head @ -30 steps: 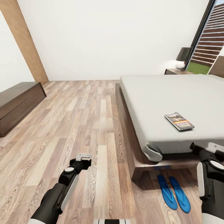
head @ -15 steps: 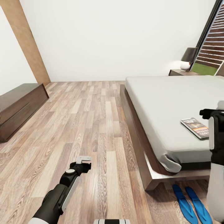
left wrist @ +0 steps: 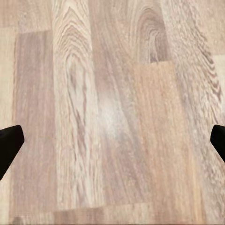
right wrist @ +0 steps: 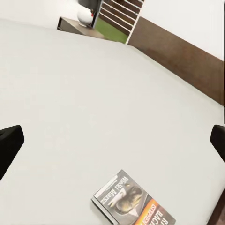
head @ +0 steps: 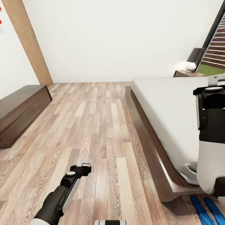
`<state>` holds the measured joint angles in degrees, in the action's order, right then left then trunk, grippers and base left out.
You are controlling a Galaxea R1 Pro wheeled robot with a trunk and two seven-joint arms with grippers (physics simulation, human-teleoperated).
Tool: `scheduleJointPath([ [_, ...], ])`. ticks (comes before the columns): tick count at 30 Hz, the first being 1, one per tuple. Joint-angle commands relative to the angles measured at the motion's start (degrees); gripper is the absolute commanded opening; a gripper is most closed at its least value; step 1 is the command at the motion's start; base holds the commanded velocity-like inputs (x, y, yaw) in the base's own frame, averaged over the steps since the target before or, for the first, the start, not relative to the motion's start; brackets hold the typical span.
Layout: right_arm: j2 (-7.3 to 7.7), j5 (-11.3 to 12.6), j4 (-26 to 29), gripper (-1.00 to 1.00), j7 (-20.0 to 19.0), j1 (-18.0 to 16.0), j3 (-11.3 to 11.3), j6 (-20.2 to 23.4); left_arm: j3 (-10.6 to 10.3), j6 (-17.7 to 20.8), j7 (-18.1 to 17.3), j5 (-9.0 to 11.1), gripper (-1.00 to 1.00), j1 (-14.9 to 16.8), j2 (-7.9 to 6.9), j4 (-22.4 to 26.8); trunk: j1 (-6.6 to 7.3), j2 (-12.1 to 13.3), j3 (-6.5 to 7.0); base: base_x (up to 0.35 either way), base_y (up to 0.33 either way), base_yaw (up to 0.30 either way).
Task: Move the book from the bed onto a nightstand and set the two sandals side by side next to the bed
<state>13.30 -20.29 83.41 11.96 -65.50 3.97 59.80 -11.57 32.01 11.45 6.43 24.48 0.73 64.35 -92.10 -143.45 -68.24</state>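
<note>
Grey-black, orange-banded book (right wrist: pixel 134 202) lies flat on bed (right wrist: pixel 93 103).

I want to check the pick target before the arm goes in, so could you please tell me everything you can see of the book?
The book is a thin paperback with a dark grey-black cover, a picture in its middle, white lettering and an orange band toward one end. It lies flat, cover up and closed, on the light-grey mattress of the bed, turned at an angle to the bed's edges, with its orange end cut off by the frame. Only the mattress touches it; the right claw, open, is above it and apart from it.
</note>
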Motion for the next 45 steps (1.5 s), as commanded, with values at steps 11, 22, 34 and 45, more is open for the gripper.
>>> scheduleJointPath([
  [11,-4.56,0.66,-4.72,1.0,0.36,0.96,0.16,0.2,-0.12,-0.1,0.5,0.52,1.0,0.04,-0.02,-0.35,-0.01,-0.02,-0.05,0.119,0.309,-0.138],
  [22,-6.8,2.42,-3.73,1.0,0.29,4.23,0.08,0.2,-0.12,-0.1,0.5,0.6,1.0,0.04,-0.02,-0.34,-0.01,-0.02,0.03,0.13,0.31,-0.285],
  [34,-7.05,5.92,4.68,1.0,-8.32,18.38,-3.11,-0.14,-0.12,-0.16,0.52,0.52,1.0,0.04,-0.02,-0.29,-0.01,-0.02,0.43,0.115,0.314,-0.284],
  [45,-7.14,5.9,5.1,1.0,-18.66,25.77,-1.15,-4.68,-0.24,-0.48,0.58,0.32,1.0,0.04,-0.02,-0.27,-0.01,-0.02,1.01,0.008,0.262,-0.269],
])
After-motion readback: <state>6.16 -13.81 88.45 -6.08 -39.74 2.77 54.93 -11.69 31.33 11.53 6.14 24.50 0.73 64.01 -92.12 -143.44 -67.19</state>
